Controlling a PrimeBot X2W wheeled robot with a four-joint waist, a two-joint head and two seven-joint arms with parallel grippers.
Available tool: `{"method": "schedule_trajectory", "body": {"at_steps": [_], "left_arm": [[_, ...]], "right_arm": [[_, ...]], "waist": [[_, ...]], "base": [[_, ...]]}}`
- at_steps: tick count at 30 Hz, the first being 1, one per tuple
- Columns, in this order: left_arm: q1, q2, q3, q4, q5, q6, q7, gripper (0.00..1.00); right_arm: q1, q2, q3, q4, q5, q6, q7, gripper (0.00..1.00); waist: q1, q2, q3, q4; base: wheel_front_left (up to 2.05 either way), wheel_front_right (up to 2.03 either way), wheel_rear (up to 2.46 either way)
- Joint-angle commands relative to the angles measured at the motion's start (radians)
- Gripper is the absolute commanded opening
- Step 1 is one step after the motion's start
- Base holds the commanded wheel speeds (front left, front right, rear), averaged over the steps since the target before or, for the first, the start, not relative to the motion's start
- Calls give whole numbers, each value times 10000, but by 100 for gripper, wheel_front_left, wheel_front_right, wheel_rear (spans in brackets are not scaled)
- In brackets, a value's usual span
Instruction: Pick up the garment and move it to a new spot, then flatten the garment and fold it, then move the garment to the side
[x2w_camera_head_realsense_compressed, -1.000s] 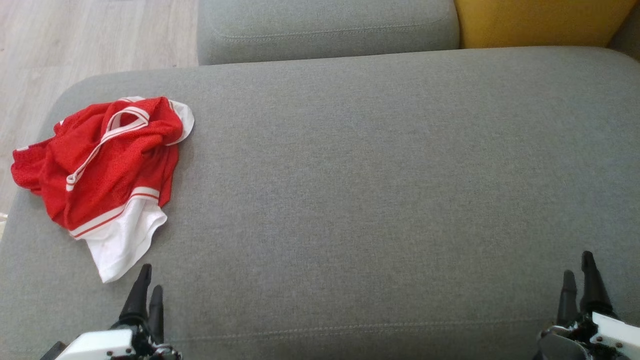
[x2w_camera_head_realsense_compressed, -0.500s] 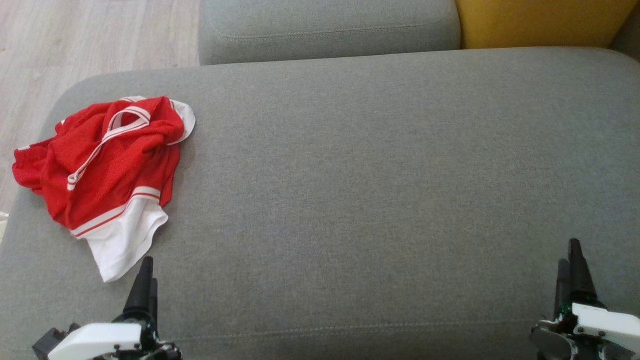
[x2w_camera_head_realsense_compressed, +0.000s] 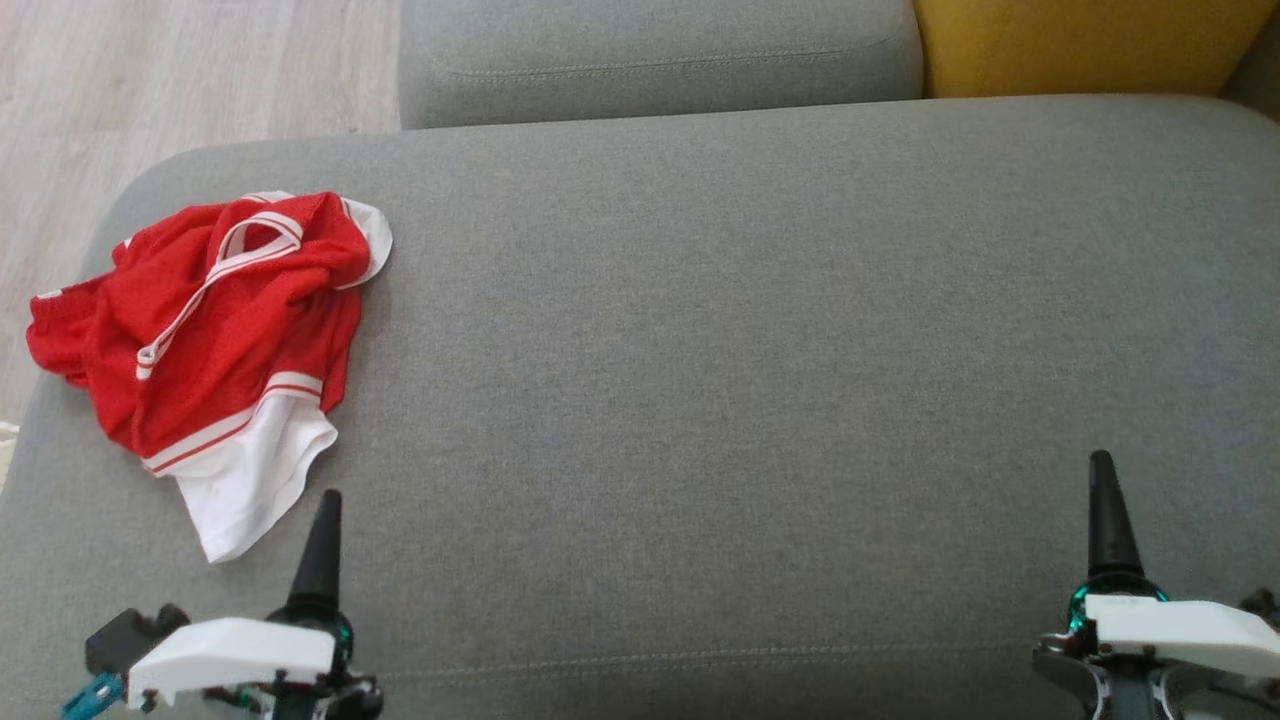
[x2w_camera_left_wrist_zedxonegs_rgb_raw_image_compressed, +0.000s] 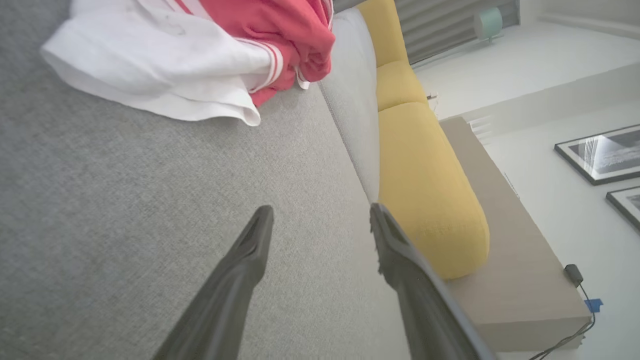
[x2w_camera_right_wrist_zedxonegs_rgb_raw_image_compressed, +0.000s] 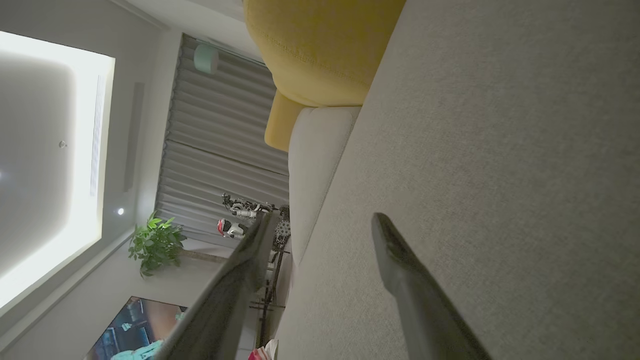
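Observation:
The garment (x2w_camera_head_realsense_compressed: 215, 330) is a red mesh piece with white trim and a white panel, lying crumpled at the left end of the grey sofa seat (x2w_camera_head_realsense_compressed: 750, 350). My left gripper (x2w_camera_head_realsense_compressed: 327, 500) hovers just right of and below the white corner, turned edge-on, apart from the cloth. The left wrist view has the garment (x2w_camera_left_wrist_zedxonegs_rgb_raw_image_compressed: 200, 55) ahead at upper left and the left gripper (x2w_camera_left_wrist_zedxonegs_rgb_raw_image_compressed: 320, 210) open and empty over bare fabric. At the lower right my right gripper (x2w_camera_head_realsense_compressed: 1101, 460) is also edge-on. In the right wrist view, the right gripper (x2w_camera_right_wrist_zedxonegs_rgb_raw_image_compressed: 321, 217) is open with nothing between its fingers.
A grey back cushion (x2w_camera_head_realsense_compressed: 650, 60) and a yellow cushion (x2w_camera_head_realsense_compressed: 1080, 45) line the far edge. Pale wooden floor (x2w_camera_head_realsense_compressed: 180, 70) lies past the seat's left end, close to the garment. Wide bare seat stretches from the garment to the right gripper.
Both grippers have moved forward over the seat and rolled, so their two fingers now line up edge-on in the head view. The left one also shifted slightly right. The garment has not moved.

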Motion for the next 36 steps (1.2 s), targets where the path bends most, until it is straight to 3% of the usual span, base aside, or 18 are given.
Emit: {"method": "schedule_trajectory", "body": {"at_steps": [1, 36], "left_arm": [[-459, 106, 26, -449, 302, 46, -108, 100], [-511, 167, -1041, -1851, 5042, 682, -1132, 100]], "right_arm": [[-480, -63, 184, -416, -354, 25, -110, 100], [-788, -83, 1963, -912, -4643, 46, -1132, 100]], "waist": [[0, 0, -8, 0], [0, 0, -95, 9]], "base": [[0, 0, 0], [0, 0, 0]]}}
